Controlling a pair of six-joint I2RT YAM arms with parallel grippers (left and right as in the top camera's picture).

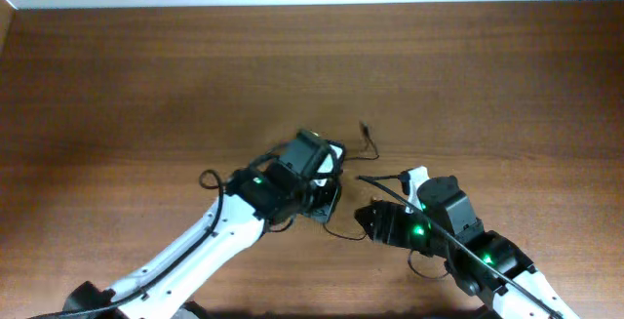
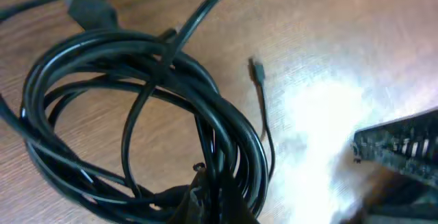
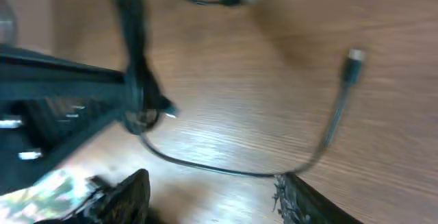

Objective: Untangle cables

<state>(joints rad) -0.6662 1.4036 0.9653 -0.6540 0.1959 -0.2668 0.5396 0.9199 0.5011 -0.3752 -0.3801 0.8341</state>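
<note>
**Wooden tabletop with two arms meeting at a cable bundle**

Brown wood-grain table (image 1: 146, 85) filled the overhead view, with a pale strip along its 12 o'clock edge. Black cables (image 2: 233, 125) hung from the left gripper above the table, just below its centre, wound into a loose coil of several overlapping loops. From the coil a thin lead (image 1: 369, 145) ran out toward 1 o'clock and ended in a small plug lying on the bare wood, apart from the loops.

Left arm: it entered from 7 o'clock. The left gripper (image 1: 327, 200) sat on the 6 o'clock side of the coil with its fingers closed together, pinching strands of the cables where they gathered at the lower edge of the left wrist view.

Right arm: it entered from 5 o'clock. The right gripper (image 3: 212, 196) stood at 3 o'clock of the coil, its fingers parted. In the right wrist view one thin strand curved across the wood between them, touching the finger at 5 o'clock, then rose toward 1 o'clock to a silver-tipped plug. Neither finger clamped it.
</note>
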